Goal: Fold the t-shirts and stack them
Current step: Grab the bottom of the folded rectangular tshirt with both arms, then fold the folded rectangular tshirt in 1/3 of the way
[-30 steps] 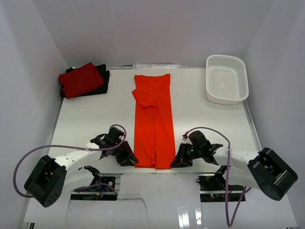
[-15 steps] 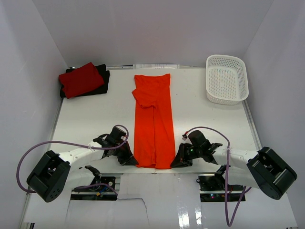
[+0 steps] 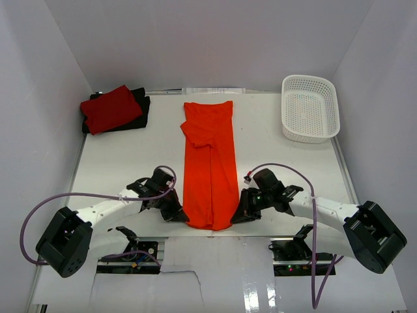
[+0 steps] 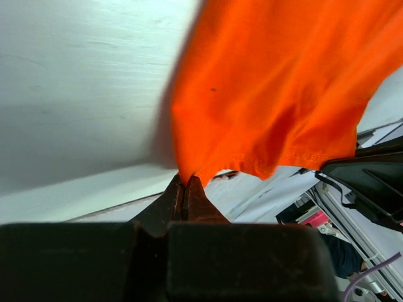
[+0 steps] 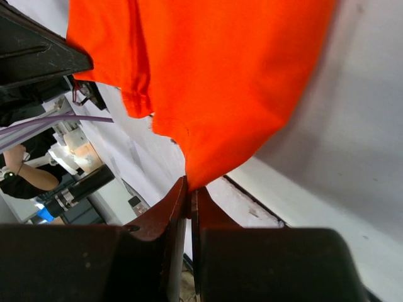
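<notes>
The top camera looks steeply down from above and behind both arm bases, taking in the whole white table [image 3: 124,156]. The wrist cameras sit close behind the left gripper [image 4: 184,189] and right gripper [image 5: 189,192], facing the near hem of the bright orange cloth t-shirt [image 3: 210,176], which all three views share.

T-shirt [image 3: 210,169] between stack [image 3: 107,109] and basket [image 3: 310,107]

white table [image 3: 130,163], orange t-shirt [image 3: 210,169], black t-shirt [image 3: 143,107], basket [image 3: 306,135]
</notes>
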`<control>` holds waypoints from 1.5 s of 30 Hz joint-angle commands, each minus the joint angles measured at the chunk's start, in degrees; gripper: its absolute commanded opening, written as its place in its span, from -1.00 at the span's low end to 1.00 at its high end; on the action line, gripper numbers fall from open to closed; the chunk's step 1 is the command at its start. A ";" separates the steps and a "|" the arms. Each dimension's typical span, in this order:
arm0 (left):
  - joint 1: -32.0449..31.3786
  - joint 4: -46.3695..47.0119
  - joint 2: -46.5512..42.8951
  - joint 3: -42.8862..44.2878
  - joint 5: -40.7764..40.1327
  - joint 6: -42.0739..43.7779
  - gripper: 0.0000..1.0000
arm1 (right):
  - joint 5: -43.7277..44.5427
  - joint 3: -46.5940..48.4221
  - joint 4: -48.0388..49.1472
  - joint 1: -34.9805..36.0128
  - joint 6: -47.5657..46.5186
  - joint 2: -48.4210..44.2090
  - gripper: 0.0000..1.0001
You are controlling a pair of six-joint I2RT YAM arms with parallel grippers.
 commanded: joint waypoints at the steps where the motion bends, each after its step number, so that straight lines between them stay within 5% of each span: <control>1: -0.27 -3.15 -0.94 4.40 -1.25 0.89 -1.00 | -1.25 4.51 -4.26 0.30 -3.09 0.01 -0.85; 9: 1.05 -6.67 -0.50 8.89 -2.92 2.29 -1.00 | -1.34 9.00 -6.28 0.04 -4.14 0.36 -0.85; 16: 9.66 -9.22 -0.15 12.66 -1.95 8.97 -1.00 | 0.15 14.52 -8.74 -1.54 -7.65 2.73 -0.85; 45: 15.37 -9.92 16.46 34.29 -5.82 18.81 -1.00 | 1.03 36.07 -17.27 -12.62 -21.46 17.15 -0.85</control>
